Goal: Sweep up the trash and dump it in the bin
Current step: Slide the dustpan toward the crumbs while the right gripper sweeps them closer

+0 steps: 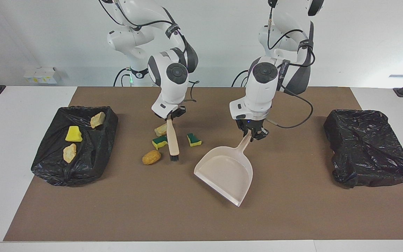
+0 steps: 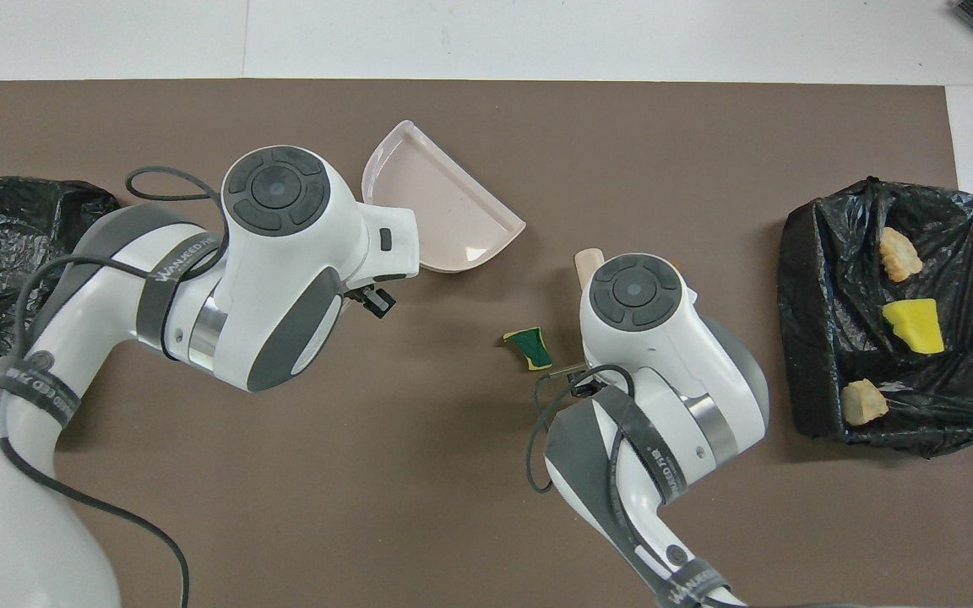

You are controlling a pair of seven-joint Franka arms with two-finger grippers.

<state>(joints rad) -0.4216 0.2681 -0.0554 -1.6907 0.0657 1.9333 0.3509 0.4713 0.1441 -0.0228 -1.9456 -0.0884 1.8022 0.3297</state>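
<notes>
Dark arm bands (image 2: 184,257) lettered "WANJEED", partly legible; other writing unreadable

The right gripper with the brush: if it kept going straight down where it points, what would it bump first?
Probably the brown mat: the right gripper points down, its brush held above the mat, between sponge scraps. Exact depth is unclear.

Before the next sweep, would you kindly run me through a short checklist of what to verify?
1. Right gripper shut on the brush: ok.
2. Left gripper shut on the dustpan handle: ok.
3. Dustpan mouth turned toward the loose trash: ok.
4. Dustpan lip flat on the mat: cannot tell.
5. Loose scraps on the mat, nugget, two green-and-yellow sponge pieces, tan chunk: not ok, still unswept.
6. Bin at the right arm's end open, holding three scraps: ok.
</notes>
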